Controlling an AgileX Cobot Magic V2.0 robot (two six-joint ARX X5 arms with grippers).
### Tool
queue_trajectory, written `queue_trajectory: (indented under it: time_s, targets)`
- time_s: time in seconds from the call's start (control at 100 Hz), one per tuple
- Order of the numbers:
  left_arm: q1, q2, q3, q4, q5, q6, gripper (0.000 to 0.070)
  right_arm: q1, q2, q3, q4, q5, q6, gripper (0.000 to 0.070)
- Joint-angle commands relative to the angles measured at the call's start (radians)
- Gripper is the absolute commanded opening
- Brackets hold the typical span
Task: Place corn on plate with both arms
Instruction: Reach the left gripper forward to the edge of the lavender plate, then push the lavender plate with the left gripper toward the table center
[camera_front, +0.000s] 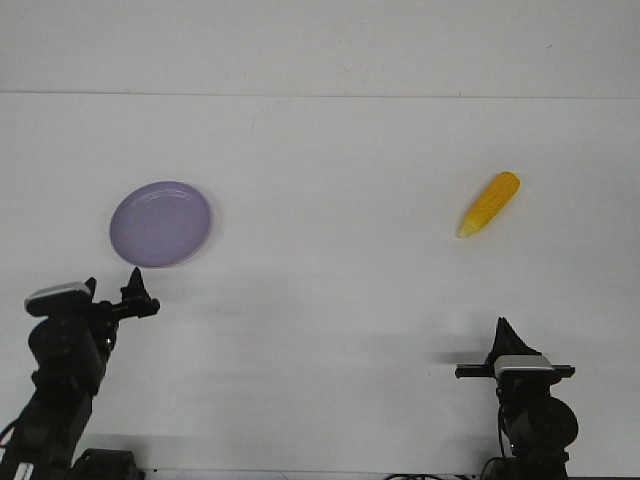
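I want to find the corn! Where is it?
In the front view, the small yellow-orange corn cob lies on the white table's right side, beyond the right end effector, far from the lavender plate.

The left arm (62, 375), at seven o'clock, is matte black with rounded joint housings; a grey-white block caps its wrist; its claw (139, 292) ends in pointed black fingers; the right arm (530, 425), at five o'clock, matches, with a thin black crossbar and a tapered claw (503, 334).

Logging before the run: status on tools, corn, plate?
Left tool near plate, right tool low, both holding nothing. Corn on table, right side, untouched. Nothing between corn and plate.
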Motion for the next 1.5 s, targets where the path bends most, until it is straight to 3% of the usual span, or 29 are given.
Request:
queue_trajectory:
  time_s: [0.0, 0.09, 0.28, 0.47, 0.58, 0.75, 1.1, 1.19, 1.35, 1.49]
  targets:
    - [0.035, 0.142, 0.097, -0.032, -0.011, 0.05, 0.0501, -0.002, 0.0, -0.003, 0.01, 0.0, 0.011, 0.0013]
    - [0.115, 0.327, 0.208, -0.077, 0.024, 0.057, 0.0501, -0.002, 0.0, -0.003, 0.01, 0.0, 0.011, 0.0013]
    - [0.251, 0.693, 0.398, -0.104, 0.222, 0.05, 0.0498, -0.002, 0.0, -0.003, 0.01, 0.0, 0.011, 0.0013]
    - [0.281, 0.945, 0.518, -0.094, 0.238, 0.05, 0.049, -0.002, 0.0, -0.003, 0.01, 0.0, 0.011, 0.0013]
    - [0.281, 1.033, 0.548, -0.067, 0.244, 0.051, 0.0445, -0.002, 0.0, -0.003, 0.01, 0.0, 0.011, 0.0013]
    - [0.281, 1.107, 0.549, -0.015, 0.262, 0.05, 0.0441, -0.002, 0.0, -0.003, 0.01, 0.0, 0.011, 0.0013]
    - [0.281, 1.127, 0.549, -0.015, 0.267, 0.053, 0.0113, -0.002, 0.0, -0.003, 0.01, 0.0, 0.011, 0.0013]
    - [0.281, 1.127, 0.549, -0.019, 0.267, 0.058, 0.0, -0.002, 0.0, -0.003, 0.01, 0.0, 0.011, 0.0013]
    - [0.281, 1.125, 0.55, -0.025, 0.276, 0.066, 0.0005, -0.002, 0.0, -0.003, 0.01, 0.0, 0.011, 0.0013]
    - [0.281, 1.074, 0.552, -0.042, 0.375, 0.065, 0.0005, -0.002, 0.0, -0.003, 0.01, 0.0, 0.011, 0.0013]
